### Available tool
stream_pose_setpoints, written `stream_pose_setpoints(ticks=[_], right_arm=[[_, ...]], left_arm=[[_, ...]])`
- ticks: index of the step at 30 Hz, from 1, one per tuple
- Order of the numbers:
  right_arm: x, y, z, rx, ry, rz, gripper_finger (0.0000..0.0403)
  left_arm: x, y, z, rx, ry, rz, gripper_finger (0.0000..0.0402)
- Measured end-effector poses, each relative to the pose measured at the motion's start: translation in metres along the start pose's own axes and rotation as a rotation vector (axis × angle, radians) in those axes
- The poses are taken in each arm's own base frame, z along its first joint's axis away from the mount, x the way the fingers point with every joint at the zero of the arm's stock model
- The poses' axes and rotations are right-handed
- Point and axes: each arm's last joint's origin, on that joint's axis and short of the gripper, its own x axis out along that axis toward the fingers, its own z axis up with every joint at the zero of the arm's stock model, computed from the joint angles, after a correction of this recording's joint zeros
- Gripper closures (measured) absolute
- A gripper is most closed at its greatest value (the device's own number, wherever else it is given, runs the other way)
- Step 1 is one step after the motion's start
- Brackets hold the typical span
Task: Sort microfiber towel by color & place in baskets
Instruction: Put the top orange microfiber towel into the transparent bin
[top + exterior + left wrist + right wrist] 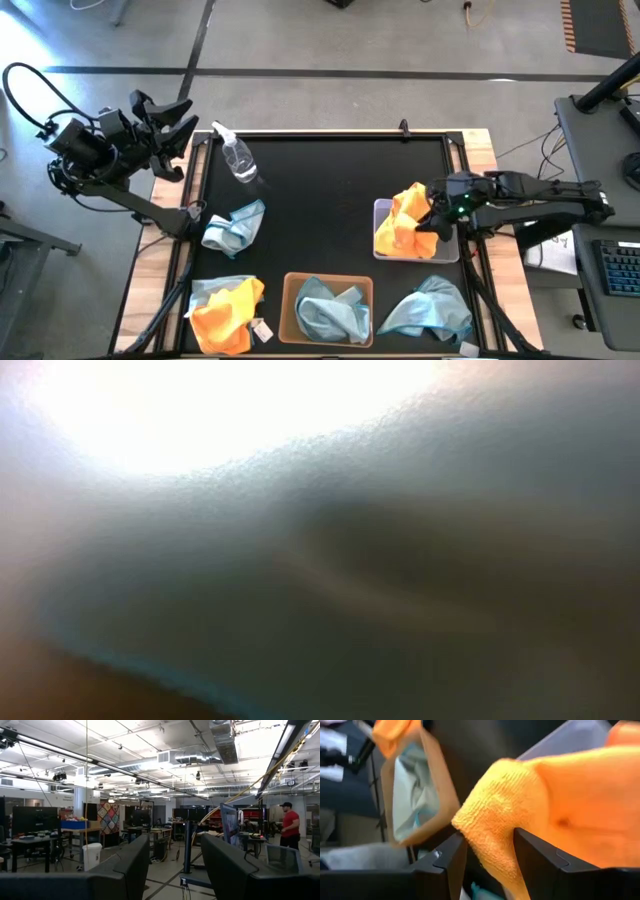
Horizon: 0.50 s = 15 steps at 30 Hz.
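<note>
Right hand [432, 215] over the grey basket [452, 252], fingers apart around the orange towel [560, 805]; lift straight, avoiding snags; left hand [165, 125] wide, parked off the worktop.

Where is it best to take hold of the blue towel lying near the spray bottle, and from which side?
Probably at the raised, bunched fold in the middle of the blue towel, coming straight down from above. It lies crumpled and apart from the spray bottle, so its upper ridge seems easiest to pinch.
</note>
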Motion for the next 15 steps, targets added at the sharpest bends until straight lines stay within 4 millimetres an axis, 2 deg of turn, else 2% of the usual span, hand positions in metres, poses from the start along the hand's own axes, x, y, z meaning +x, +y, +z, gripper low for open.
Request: stream_pose_setpoints(ticks=[5, 15], right_arm=[[0.015, -0.002, 0.005, 0.024, 0.055, -0.061, 0.0253], [0.031, -0.005, 0.01, -0.135, 0.112, -0.141, 0.0269]], left_arm=[[0.0, 0.0, 0.0, 0.008, 0.0, 0.0, 0.0237], [-0.001, 0.001, 0.001, 0.024, -0.001, 0.0, 0.0237]])
